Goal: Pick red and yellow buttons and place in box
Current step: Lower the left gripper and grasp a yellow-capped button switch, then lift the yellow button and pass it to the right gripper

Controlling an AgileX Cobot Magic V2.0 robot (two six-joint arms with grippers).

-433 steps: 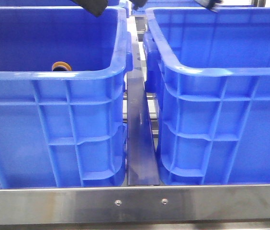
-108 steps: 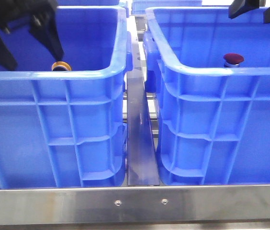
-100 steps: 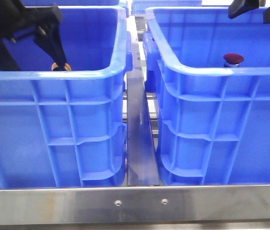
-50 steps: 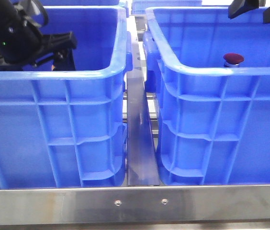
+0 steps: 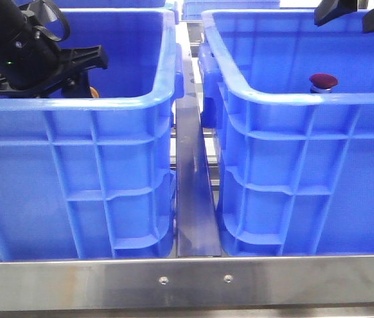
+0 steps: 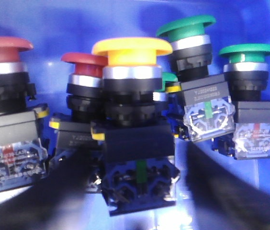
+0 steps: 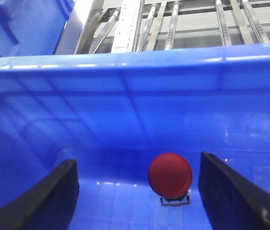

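Observation:
The yellow button [image 6: 132, 48] stands in the left blue bin [image 5: 74, 106] among other push buttons; only a sliver of it [image 5: 93, 91] shows in the front view. My left gripper [image 6: 140, 191] is open, with a blurred dark finger on each side of the yellow button's contact block. A dark red button [image 5: 323, 81] stands alone in the right blue bin [image 5: 306, 99] and also shows in the right wrist view [image 7: 170, 175]. My right gripper [image 7: 137, 196] is open and empty, high above it at the top of the front view [image 5: 358, 13].
Two red buttons [image 6: 1, 45] [image 6: 84, 60] and several green ones [image 6: 185, 24] crowd round the yellow button. A metal rail [image 5: 193, 185] runs between the bins. A steel bar [image 5: 187, 281] spans the front. Metal slats [image 7: 173, 24] lie beyond the right bin.
My left arm has come down into the left bin and now straddles the yellow button. Since the earliest frame a red button has appeared in the right bin. The right gripper has moved to the right since then.

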